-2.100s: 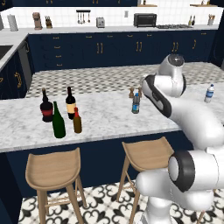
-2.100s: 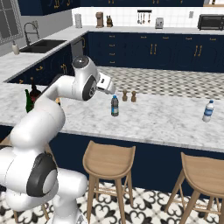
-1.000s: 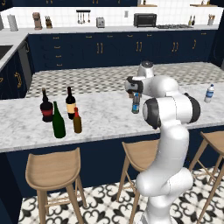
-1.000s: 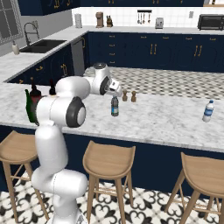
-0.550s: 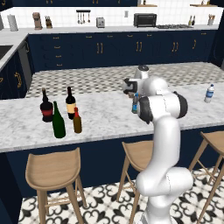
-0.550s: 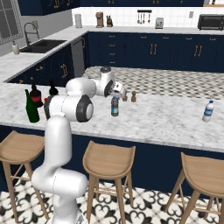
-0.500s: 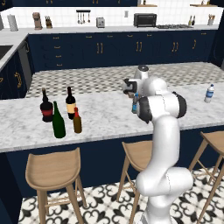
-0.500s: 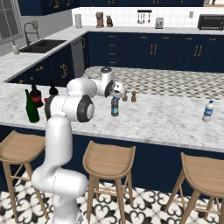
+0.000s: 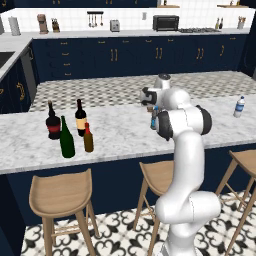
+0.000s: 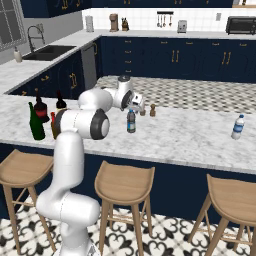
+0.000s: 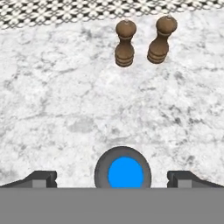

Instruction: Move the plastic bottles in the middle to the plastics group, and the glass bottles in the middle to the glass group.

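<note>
A: How far along is the sorting, going by the marble table [image 10: 175, 135]?

B: Barely begun, it seems; the bluish plastic bottle [image 10: 131, 121] stands upright near the middle of the table, well apart from the clear water bottle [image 10: 238, 127] at the table's right end, which is the plastics group it belongs with.

A: And the glass?

B: The plain green bottle [image 9: 66, 138] and the amber bottle with the red cap [image 9: 88, 139] stand toward the table's left end, just in front of the two wine bottles; the squat one with the red label [image 9: 52, 121] and the slimmer one with the yellow-orange label [image 9: 80, 118]; whether that counts as joined to the glass group is a matter of judgement, though they sit close beside it.

A: What is the arm doing?

B: The gripper [image 11: 112, 177] hangs directly above the bluish bottle; in the hand view the blue top [image 11: 125, 173] sits between the two fingers [image 11: 40, 177], which stand spread wide on either side and touch nothing; so the fingers are open and empty.

A: Anything else near the bottle?

B: Two small wooden shakers [image 11: 141, 42] stand farther back on the table, beyond the bottle and clear of it.

A: So what remains?

B: Likely everything for the plastic; descend, close on the bottle, carry it to the right end beside the water bottle.
</note>
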Controlling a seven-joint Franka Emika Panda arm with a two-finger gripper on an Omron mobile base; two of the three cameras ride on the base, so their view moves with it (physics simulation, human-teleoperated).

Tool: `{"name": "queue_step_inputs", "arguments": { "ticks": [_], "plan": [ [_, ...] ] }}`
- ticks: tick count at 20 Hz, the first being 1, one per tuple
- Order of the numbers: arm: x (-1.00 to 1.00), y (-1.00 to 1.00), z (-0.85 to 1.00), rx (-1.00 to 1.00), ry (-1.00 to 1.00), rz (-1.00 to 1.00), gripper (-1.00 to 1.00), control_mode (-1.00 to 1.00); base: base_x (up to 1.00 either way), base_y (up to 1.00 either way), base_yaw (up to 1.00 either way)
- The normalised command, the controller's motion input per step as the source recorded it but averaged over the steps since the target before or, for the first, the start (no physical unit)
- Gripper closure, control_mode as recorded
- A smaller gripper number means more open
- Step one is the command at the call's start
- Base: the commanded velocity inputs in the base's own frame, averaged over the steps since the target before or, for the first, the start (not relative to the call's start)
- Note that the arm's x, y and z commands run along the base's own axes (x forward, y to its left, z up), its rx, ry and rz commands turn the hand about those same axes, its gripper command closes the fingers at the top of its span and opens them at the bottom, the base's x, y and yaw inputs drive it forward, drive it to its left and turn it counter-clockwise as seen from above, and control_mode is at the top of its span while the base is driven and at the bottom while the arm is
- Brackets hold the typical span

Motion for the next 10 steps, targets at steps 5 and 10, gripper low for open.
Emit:
{"name": "queue_step_inputs", "arguments": {
  "ticks": [5,10],
  "plan": [
    [0.0,0.0,-0.26,0.0,0.0,0.01,-1.0,-1.0,0.0,0.0,0.0],
    [0.0,0.0,-0.08,0.0,0.0,0.0,-1.0,-1.0,0.0,0.0,0.0]
  ]
}}
